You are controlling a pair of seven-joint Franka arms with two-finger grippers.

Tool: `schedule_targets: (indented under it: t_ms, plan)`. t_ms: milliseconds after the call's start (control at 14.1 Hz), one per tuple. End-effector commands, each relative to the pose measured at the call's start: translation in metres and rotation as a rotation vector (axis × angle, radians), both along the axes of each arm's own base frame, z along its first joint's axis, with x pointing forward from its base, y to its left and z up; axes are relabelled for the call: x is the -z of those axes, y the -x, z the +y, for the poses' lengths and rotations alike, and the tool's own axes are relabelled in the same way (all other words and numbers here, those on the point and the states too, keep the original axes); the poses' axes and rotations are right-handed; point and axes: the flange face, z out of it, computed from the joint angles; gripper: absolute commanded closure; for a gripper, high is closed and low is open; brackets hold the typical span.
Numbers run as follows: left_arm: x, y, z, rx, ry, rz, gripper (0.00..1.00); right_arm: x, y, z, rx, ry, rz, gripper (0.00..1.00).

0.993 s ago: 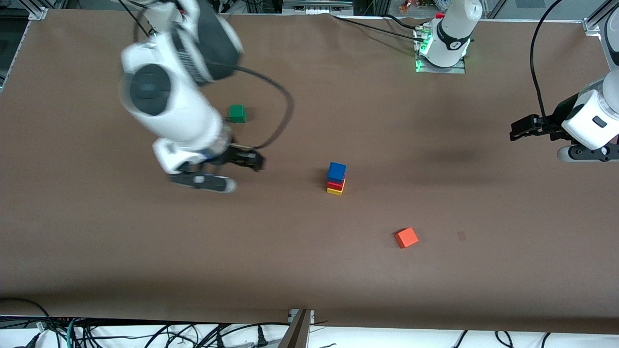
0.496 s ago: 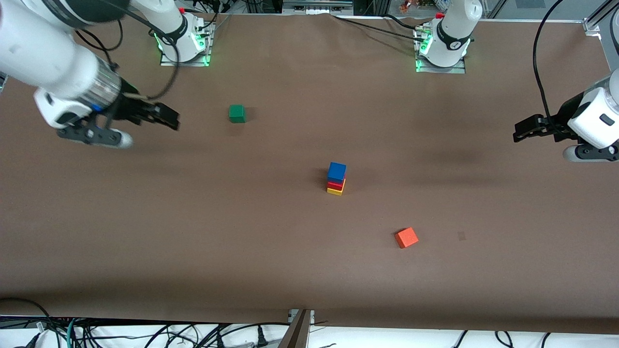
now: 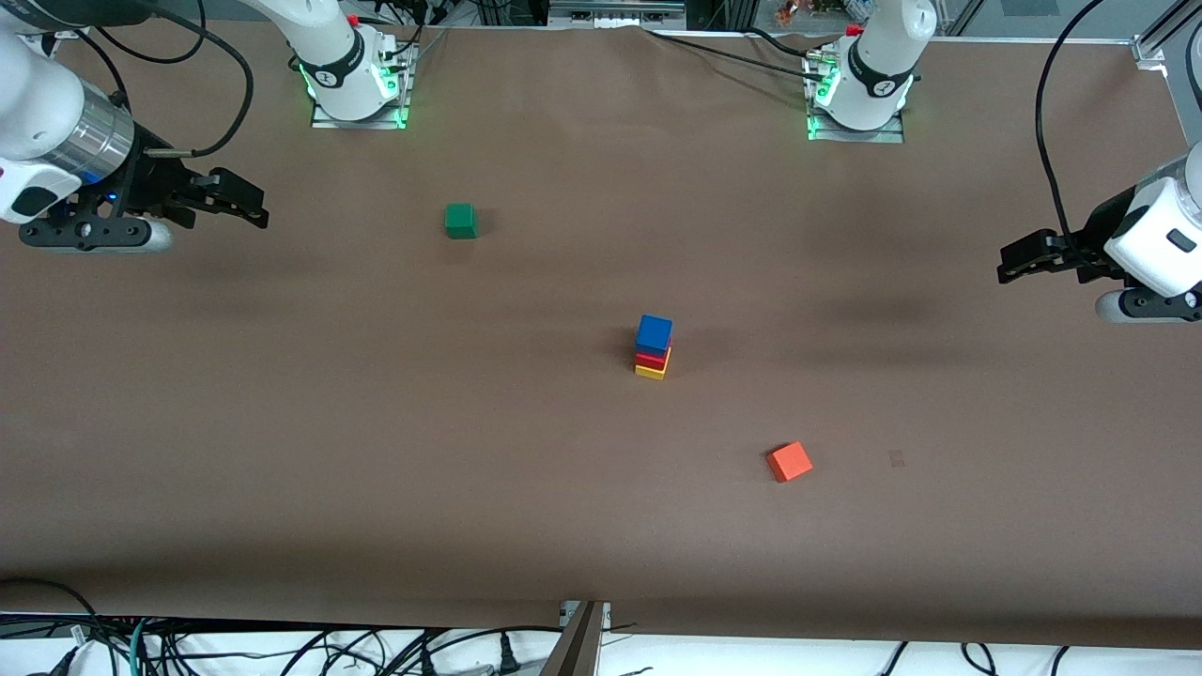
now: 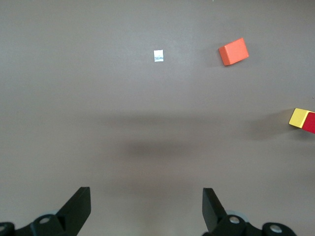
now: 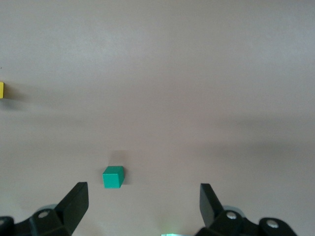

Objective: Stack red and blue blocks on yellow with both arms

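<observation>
A: Where are the task's cubes found?

B: A single stack is seen near the middle of the desk (image 3: 563,526). The yellow cube (image 3: 650,370) lies at the base, the red cube (image 3: 652,358) rests on it, and the blue cube (image 3: 654,333) is set on top. In the left wrist view only the edge of the stack is caught, with yellow and red showing.

A: What else is laid on the desk?

B: An orange cube (image 3: 790,461) is placed nearer to the front camera than the stack, toward the left arm's end. A green cube (image 3: 460,221) is placed farther from the front camera, toward the right arm's end. Both are well apart from the stack. A small white tag (image 4: 158,56) is seen near the orange cube in the left wrist view.

A: How are the grippers held?

B: The left gripper (image 3: 1016,259) is held over the left arm's end of the desk, its fingers (image 4: 78,209) spread wide and nothing gripped. The right gripper (image 3: 246,201) is held over the right arm's end, its fingers (image 5: 76,201) likewise spread wide and empty. Neither is in contact with any cube.
</observation>
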Motion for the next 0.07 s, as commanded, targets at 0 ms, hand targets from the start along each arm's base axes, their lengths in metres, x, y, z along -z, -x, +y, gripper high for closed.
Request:
schedule_targets:
  t_ms: [0]
  plan:
    - [-0.0061,-0.0040,0.0011,0.013,0.011,-0.008,0.00,-0.0101,-0.0109,0.0057,-0.039,0.031,-0.030,0.00]
